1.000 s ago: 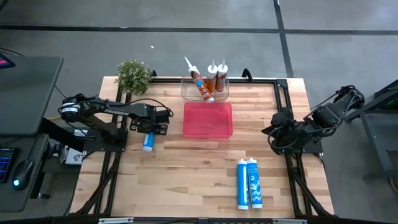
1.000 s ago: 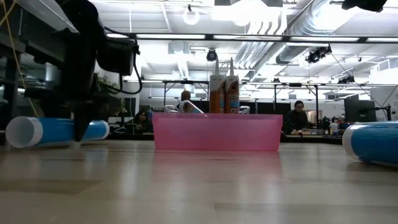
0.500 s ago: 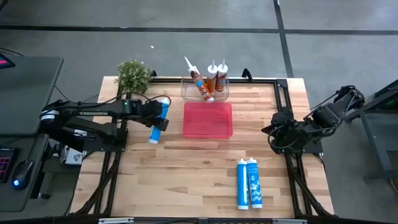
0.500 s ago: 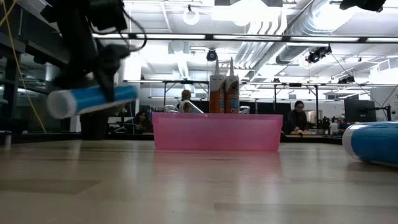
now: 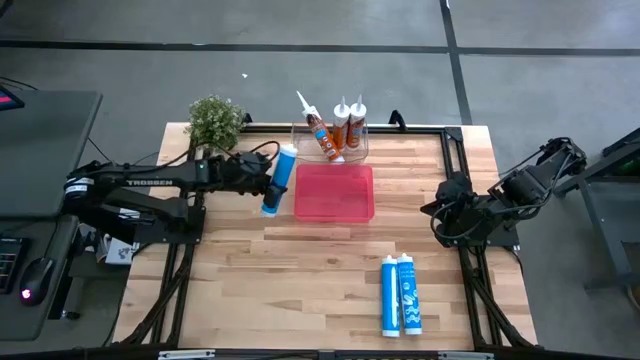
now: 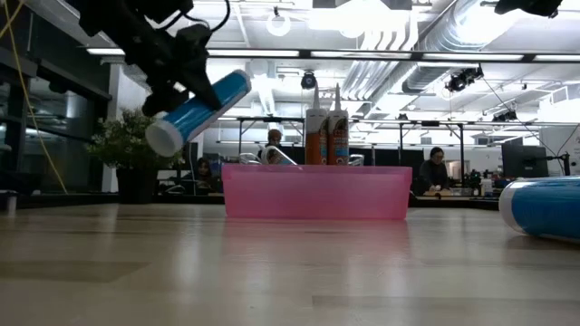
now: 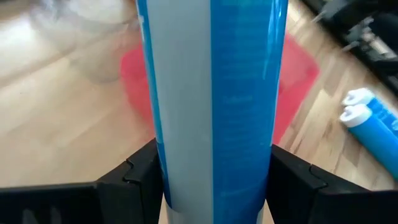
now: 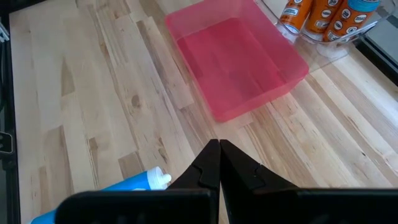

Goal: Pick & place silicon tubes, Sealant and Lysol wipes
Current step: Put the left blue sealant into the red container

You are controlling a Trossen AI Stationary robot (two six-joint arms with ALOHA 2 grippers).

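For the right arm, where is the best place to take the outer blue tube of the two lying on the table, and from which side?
Probably at mid-body, from straight above. The outer blue tube lies flat beside its twin, seemingly touching it, so one jaw would go down the free outer side and the other must wedge between them. The body is round and even; the nozzle end is narrow. The right gripper waits nearby, shut.

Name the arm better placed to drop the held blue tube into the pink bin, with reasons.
Left. The left gripper is shut on the blue tube, lifted just beside the pink bin. The right gripper is shut, empty, near the table's right edge.
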